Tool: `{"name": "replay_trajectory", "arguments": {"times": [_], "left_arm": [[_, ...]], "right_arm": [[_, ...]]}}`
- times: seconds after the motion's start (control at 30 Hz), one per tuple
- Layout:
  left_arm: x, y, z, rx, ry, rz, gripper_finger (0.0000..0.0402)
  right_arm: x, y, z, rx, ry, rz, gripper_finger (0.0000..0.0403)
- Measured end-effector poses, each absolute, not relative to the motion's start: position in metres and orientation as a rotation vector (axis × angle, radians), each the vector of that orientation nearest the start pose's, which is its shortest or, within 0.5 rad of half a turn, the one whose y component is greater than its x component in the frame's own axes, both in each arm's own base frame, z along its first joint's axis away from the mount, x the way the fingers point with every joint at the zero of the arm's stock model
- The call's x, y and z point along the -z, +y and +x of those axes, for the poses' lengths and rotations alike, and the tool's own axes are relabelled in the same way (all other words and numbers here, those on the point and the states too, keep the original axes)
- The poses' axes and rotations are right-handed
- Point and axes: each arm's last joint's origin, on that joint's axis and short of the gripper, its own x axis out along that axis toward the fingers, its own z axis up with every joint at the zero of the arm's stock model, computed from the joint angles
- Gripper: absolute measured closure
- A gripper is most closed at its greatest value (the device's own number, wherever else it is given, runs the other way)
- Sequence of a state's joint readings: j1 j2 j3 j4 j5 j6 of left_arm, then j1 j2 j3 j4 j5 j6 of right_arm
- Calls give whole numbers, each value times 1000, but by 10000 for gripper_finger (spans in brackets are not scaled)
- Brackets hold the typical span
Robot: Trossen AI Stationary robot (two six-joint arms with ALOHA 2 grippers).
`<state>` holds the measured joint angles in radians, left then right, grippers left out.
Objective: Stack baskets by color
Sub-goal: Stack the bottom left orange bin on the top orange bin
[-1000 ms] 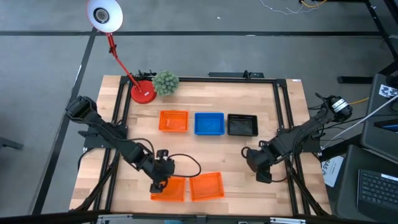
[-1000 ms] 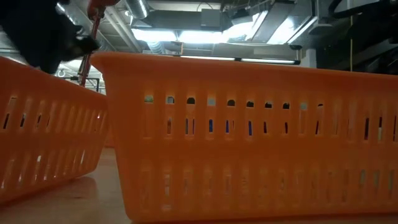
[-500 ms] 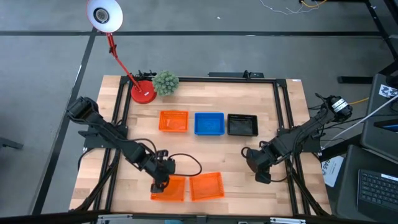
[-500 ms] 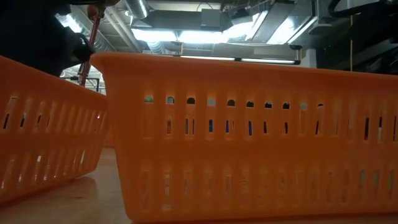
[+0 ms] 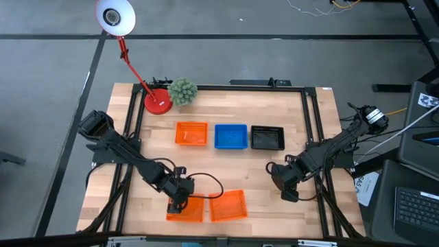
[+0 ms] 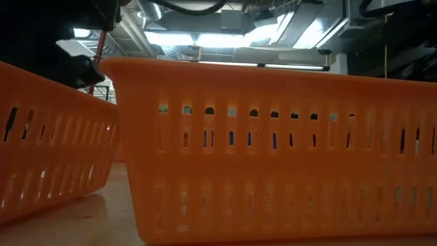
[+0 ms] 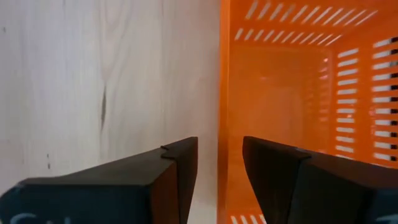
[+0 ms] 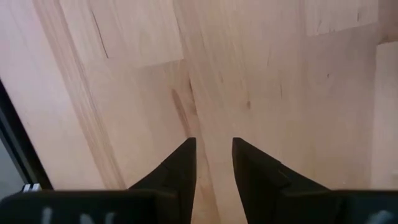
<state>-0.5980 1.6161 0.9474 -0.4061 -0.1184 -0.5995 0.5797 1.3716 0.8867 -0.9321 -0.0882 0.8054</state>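
Two orange baskets stand near the table's front edge, the left one point(image 5: 186, 208) beside the right one point(image 5: 228, 205). Farther back, an orange basket point(image 5: 191, 133), a blue basket point(image 5: 230, 136) and a black basket point(image 5: 267, 138) sit in a row. My left gripper point(image 7: 219, 146) is open and slants down over the left front basket's left wall point(image 7: 219, 93). One finger is outside that wall and one inside, with a gap on each side. My right gripper point(image 5: 286, 186) hangs open above bare wood at the right.
A red lamp base point(image 5: 158, 102) and a fuzzy green ball plant point(image 5: 182, 90) stand at the far left corner. A black frame rail point(image 5: 312, 137) runs along the table's right side. Bare wood lies between the back row and the front baskets.
My left gripper has sunk toward the left front orange basket and now straddles its left wall. The baskets have stayed in place.
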Motion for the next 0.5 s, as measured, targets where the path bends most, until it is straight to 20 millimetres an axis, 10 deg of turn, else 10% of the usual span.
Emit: {"name": "replay_trajectory", "arguments": {"times": [0.5], "left_arm": [[-143, -174, 261, 90, 1198, -87, 312]], "right_arm": [[-206, 126, 189, 49, 1491, 294, 300]]}}
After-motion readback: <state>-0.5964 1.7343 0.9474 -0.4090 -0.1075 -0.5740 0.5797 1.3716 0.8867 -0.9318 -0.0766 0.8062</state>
